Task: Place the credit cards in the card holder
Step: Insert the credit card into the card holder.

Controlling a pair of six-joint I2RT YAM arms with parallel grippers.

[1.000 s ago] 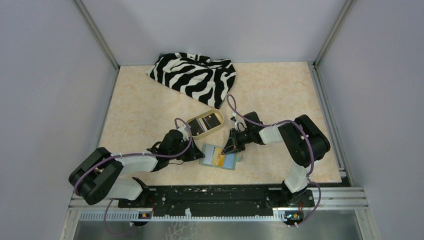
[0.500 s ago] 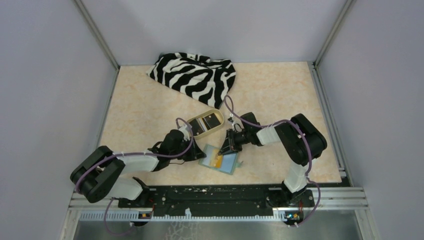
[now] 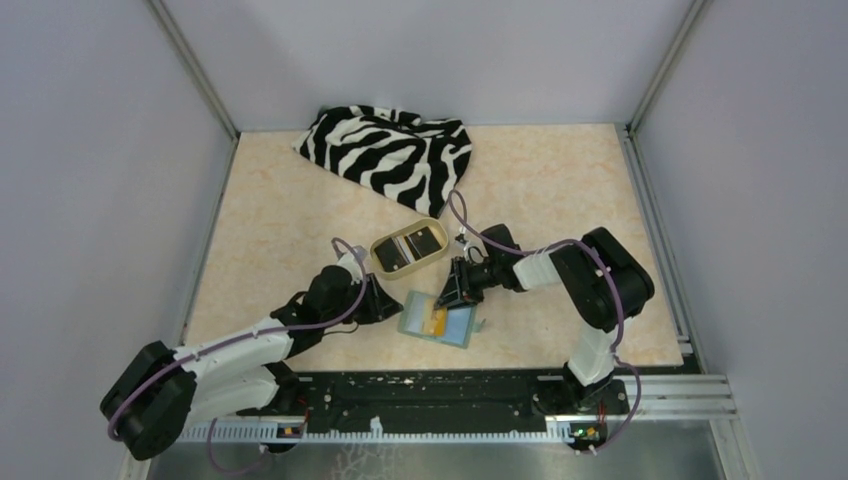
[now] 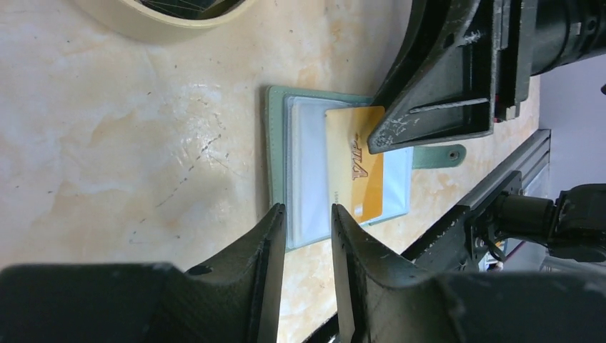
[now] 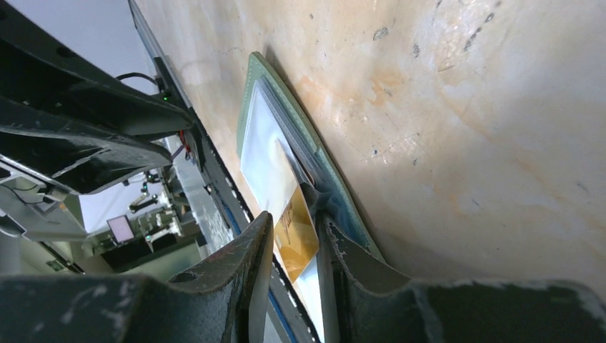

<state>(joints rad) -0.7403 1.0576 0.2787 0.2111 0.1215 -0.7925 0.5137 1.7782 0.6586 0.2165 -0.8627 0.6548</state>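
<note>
Tabletop [image 3: 560, 180]: right jaws parted at gold card [image 4: 361, 179] on card holder [image 4: 304, 179]; left jaws parted.

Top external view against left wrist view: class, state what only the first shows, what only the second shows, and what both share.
Only the top external view: the zebra-striped cloth, the whole tan dish with two dark cards in it, and the left arm and right arm entire.
Only the left wrist view: the lettering on the gold card and the stud on the holder's tab.
Both: the open card holder with the gold card on its pale lining, and the right gripper at that card.
</note>
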